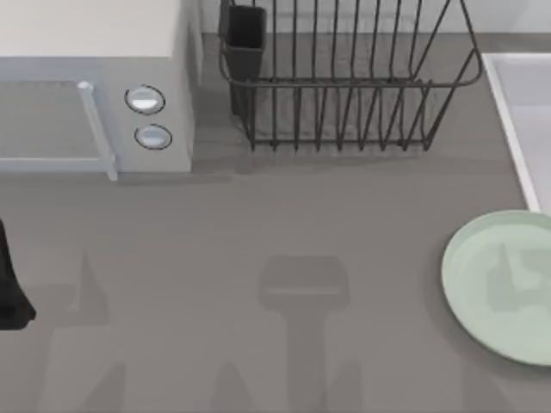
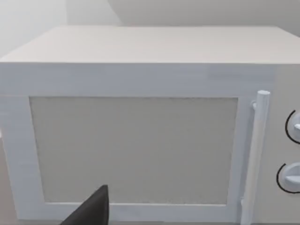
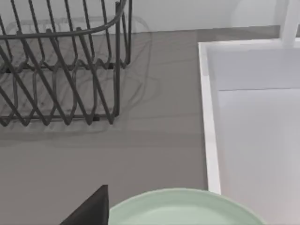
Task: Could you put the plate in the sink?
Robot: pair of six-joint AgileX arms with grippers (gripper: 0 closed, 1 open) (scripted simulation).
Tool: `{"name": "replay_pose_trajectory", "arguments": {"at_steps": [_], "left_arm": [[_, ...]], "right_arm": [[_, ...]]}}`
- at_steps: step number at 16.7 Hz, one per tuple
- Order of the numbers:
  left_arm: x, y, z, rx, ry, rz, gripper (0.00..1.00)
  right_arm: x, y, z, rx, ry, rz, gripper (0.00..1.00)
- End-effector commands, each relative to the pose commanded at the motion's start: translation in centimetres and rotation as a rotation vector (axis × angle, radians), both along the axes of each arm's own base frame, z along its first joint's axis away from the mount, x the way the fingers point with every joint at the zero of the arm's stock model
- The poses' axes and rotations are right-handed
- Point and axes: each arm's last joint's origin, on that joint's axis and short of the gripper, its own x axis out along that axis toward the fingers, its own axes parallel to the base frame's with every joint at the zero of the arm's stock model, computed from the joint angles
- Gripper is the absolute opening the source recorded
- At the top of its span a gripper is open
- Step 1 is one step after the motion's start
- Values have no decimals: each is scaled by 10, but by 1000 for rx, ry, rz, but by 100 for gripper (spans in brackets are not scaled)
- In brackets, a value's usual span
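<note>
The pale mint-green plate (image 1: 504, 284) lies flat on the grey counter at the right edge, partly cut off by the picture's border. Its rim (image 3: 187, 206) also appears in the right wrist view, close below the camera. The sink (image 1: 521, 112) is a light recessed basin with a raised pale rim (image 3: 209, 140), just behind the plate at the far right. A dark part of my right gripper (image 3: 91, 211) hangs beside the plate's rim, above the counter. My left arm (image 1: 10, 292) is parked at the far left edge, and a dark part of its gripper (image 2: 93, 211) faces the microwave.
A white microwave (image 1: 95, 95) with two knobs stands at the back left. A dark wire dish rack (image 1: 344, 77) with a black cup holder stands at the back middle, left of the sink. Open grey counter (image 1: 258, 241) lies between the microwave and the plate.
</note>
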Motion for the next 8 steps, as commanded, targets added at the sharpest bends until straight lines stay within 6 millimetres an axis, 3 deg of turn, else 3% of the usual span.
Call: {"name": "replay_pose_trajectory", "arguments": {"at_steps": [4, 8], "left_arm": [[0, 0, 0, 0, 0, 0, 100], [0, 0, 0, 0, 0, 0, 100]], "right_arm": [[39, 19, 30, 33, 333, 45, 100], [95, 51, 37, 20, 691, 58, 100]]}}
